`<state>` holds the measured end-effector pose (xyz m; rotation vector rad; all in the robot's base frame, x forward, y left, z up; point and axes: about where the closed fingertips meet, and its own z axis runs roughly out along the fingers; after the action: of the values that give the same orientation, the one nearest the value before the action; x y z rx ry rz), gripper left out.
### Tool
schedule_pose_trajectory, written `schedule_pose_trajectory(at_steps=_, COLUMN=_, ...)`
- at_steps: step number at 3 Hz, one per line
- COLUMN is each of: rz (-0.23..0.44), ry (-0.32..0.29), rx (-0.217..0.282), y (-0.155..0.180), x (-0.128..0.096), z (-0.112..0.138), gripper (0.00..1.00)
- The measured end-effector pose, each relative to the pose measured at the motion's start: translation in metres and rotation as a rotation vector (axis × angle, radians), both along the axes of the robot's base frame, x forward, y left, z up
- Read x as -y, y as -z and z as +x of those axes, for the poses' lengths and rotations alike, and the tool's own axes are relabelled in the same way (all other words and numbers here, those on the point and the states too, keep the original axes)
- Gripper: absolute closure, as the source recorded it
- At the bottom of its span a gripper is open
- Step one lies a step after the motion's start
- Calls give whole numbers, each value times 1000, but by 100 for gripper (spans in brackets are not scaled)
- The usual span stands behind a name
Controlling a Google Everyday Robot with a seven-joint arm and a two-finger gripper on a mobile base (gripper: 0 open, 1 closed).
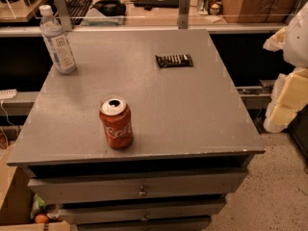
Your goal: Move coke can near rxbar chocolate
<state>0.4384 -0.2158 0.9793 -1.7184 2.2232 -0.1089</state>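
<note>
you see the grey counter [187, 114] from above its front edge, with 3 things on it. the coke can [116, 123] stands upright close to the front edge, left of the middle, its silver top showing a dark open mouth and its white script facing you. the rxbar chocolate [174, 60] lies flat toward the back edge, a little right of the middle, its long side running roughly along that edge. the can and the bar are well apart, with bare counter between them. a clear water bottle [57, 41] with a white cap stands upright in the back left corner, well apart from both.

the gripper [287, 99] shows as pale, blocky shapes beyond the counter's right edge, about level with the middle of that edge, below the white arm [298, 32] that enters from the upper right. it is off the counter and well away from the can and the bar. it is released.

under the front edge you see 3 drawers [144, 186] stacked, the top 2 with small knobs. behind the back edge a desk [144, 14] carries a dark keyboard [79, 4]. a speckled floor [279, 196] lies to the lower right.
</note>
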Motion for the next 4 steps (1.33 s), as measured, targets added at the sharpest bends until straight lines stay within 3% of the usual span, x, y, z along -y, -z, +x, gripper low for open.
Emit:
schedule_pose_trajectory(at_steps=1, rz=0, ry=0, rx=0, y=0, x=0, z=0, gripper=0)
schedule_pose_trajectory(at_steps=2, rz=67, ry=-44, rx=-3, y=18, x=-24, z=4, gripper=0)
schedule_pose_trajectory(at_steps=3, rz=250, ry=-202, rx=-22, y=66, x=-104, z=17, gripper=0)
schedule_pose_trajectory(at_steps=4, rz=445, ry=-382, rx=-45, y=99, x=-198, z=25, gripper=0)
